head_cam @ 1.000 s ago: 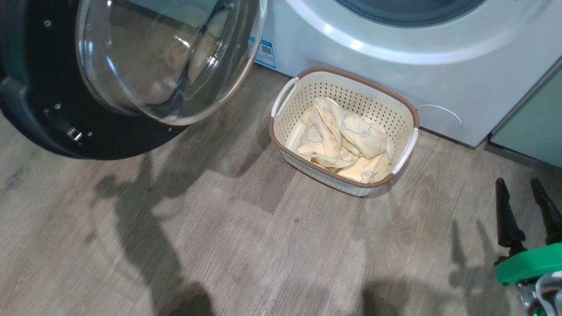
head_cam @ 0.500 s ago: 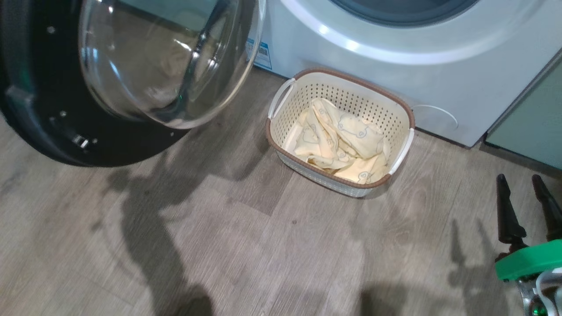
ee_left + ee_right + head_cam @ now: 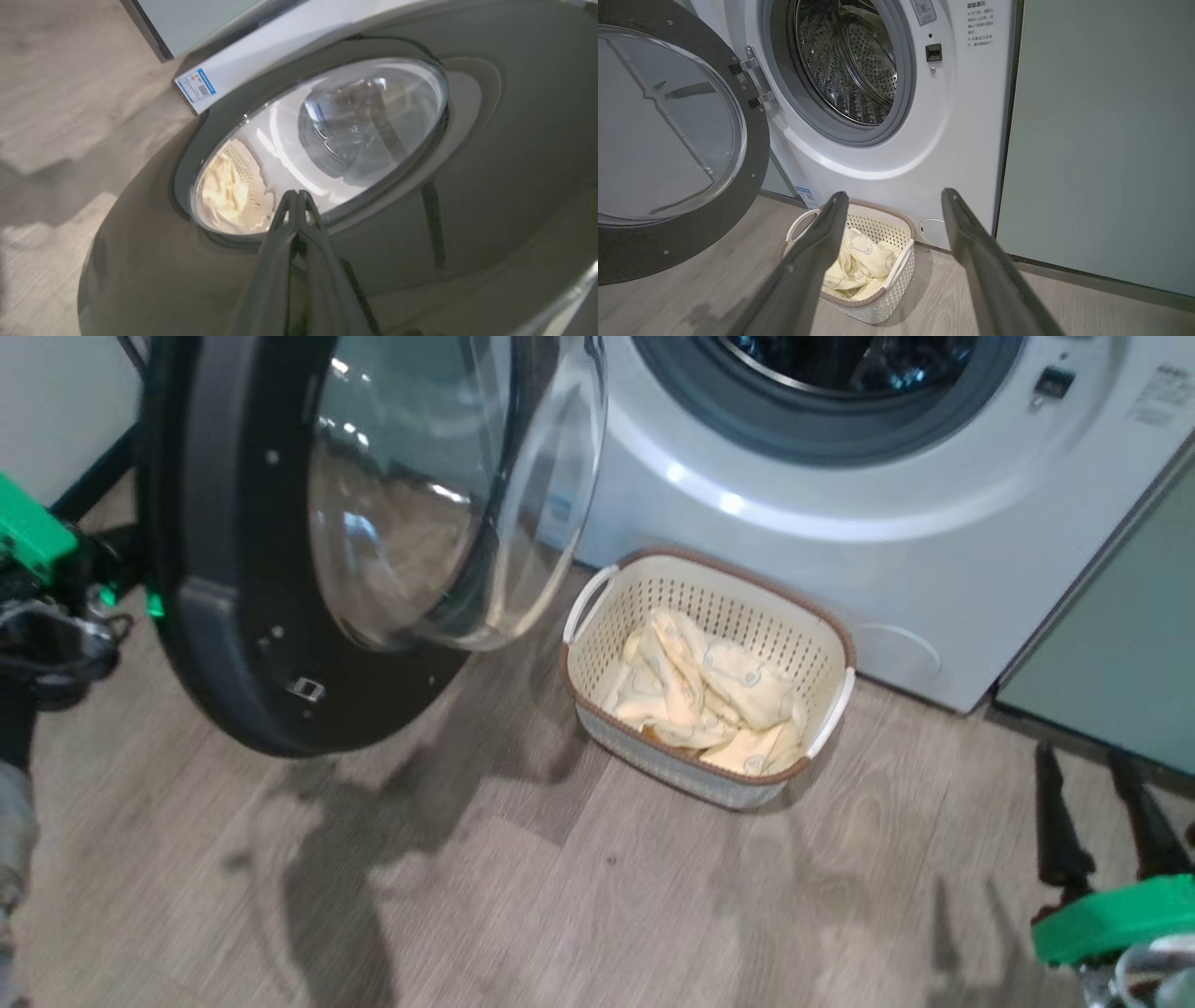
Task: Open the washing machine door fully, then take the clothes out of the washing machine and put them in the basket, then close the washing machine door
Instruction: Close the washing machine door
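The drum (image 3: 840, 359) of the washing machine (image 3: 840, 532) is cut off by the head view's top edge, and its label (image 3: 1162, 394) print is too small to read.

Pale yellow clothes (image 3: 709, 695) fill basket (image 3: 611, 649); door (image 3: 233, 644) open.

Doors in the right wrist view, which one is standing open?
The large round washing machine door with the glossy black rim and clear glass, swung wide outward. The flat pale green cabinet door sits flush and closed.

one washing machine (image 3: 794, 569), one door (image 3: 224, 644), one basket (image 3: 695, 775), one clothes (image 3: 719, 695) heap
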You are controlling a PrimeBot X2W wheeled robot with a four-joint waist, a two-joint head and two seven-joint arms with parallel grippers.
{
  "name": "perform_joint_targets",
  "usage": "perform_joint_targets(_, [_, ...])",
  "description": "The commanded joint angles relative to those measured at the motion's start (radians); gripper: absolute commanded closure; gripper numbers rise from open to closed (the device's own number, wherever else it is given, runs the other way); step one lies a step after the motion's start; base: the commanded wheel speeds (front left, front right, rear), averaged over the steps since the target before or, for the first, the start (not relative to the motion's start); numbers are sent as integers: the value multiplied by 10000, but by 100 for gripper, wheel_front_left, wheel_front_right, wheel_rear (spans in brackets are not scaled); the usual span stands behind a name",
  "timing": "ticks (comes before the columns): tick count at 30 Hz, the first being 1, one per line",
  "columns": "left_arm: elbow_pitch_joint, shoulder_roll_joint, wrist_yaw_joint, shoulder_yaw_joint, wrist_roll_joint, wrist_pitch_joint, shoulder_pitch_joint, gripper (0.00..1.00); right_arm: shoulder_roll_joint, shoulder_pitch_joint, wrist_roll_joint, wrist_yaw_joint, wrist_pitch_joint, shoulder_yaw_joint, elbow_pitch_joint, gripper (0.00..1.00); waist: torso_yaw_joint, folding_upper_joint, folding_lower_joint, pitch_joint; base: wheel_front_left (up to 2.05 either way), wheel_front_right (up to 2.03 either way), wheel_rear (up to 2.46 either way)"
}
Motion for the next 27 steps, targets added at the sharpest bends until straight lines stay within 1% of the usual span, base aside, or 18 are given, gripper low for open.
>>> perform_joint_targets(1, [-451,416,-15,179,-161,182,-184,100,-59,-10,16,37,-95,94,-263,0,-76,0,1,-253,0,0,0])
perform_joint_targets(7, [-986,-105,-15,-159,-354,621,364,100,73,270,41,37,-95,2,-281,0,-253,0,1,-622,0,0,0])
perform_joint_targets(12, [-1607,-551,-15,-292,-587,839,695,100,142,351,34,37,-95,-34,-287,0,-557,0,1,-743,0,0,0])
perform_joint_targets(18, [-2370,-975,-15,-291,-757,607,1046,100,170,367,20,37,-95,-86,-286,0,-1138,0,1,-812,0,0,0])
perform_joint_targets(21, [-2458,-1090,-15,-214,-771,342,1170,100,156,382,10,37,-95,-69,-274,0,-1520,0,1,-857,0,0,0])
perform_joint_targets(22, [-2458,-1090,-15,-214,-771,342,1170,100,156,382,10,37,-95,-69,-274,0,-1520,0,1,-857,0,0,0])
perform_joint_targets(27, [-2556,-1272,-15,-56,-941,115,1373,100,118,428,18,37,-96,-80,-260,0,-2260,0,1,-976,0,0,0])
